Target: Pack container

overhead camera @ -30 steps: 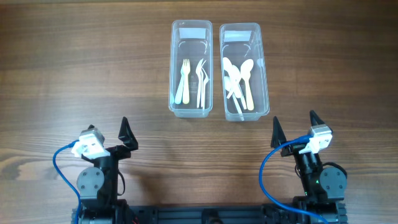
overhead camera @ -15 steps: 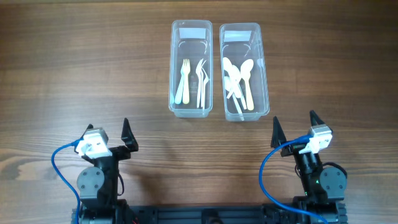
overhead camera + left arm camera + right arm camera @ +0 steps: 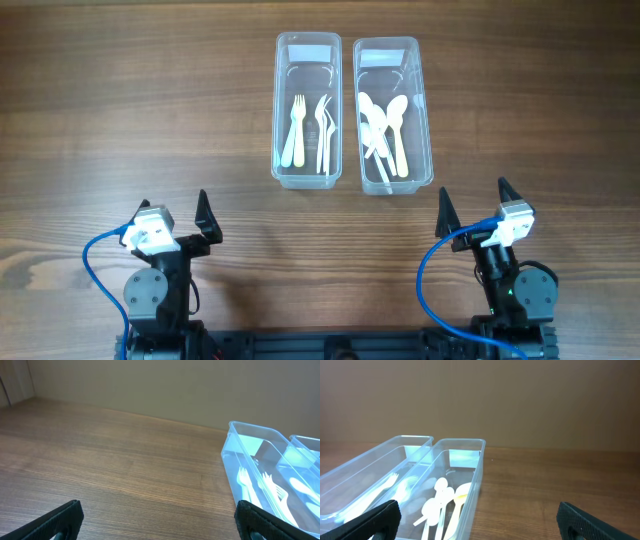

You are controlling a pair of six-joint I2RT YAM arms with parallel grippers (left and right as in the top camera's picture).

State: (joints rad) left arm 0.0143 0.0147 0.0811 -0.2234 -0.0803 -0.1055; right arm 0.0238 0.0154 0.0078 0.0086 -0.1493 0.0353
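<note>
Two clear plastic containers stand side by side at the table's far middle. The left container (image 3: 306,165) holds forks (image 3: 296,130). The right container (image 3: 394,180) holds spoons (image 3: 385,125). My left gripper (image 3: 172,215) is open and empty near the front left edge. My right gripper (image 3: 472,200) is open and empty near the front right. The left container also shows in the left wrist view (image 3: 250,440). The right container also shows in the right wrist view (image 3: 472,485), with the spoons (image 3: 440,502) inside.
The wooden table (image 3: 120,120) spreads around the containers. Blue cables (image 3: 95,255) loop by each arm base at the front edge.
My left arm has barely moved. The right arm and the containers have not moved.
</note>
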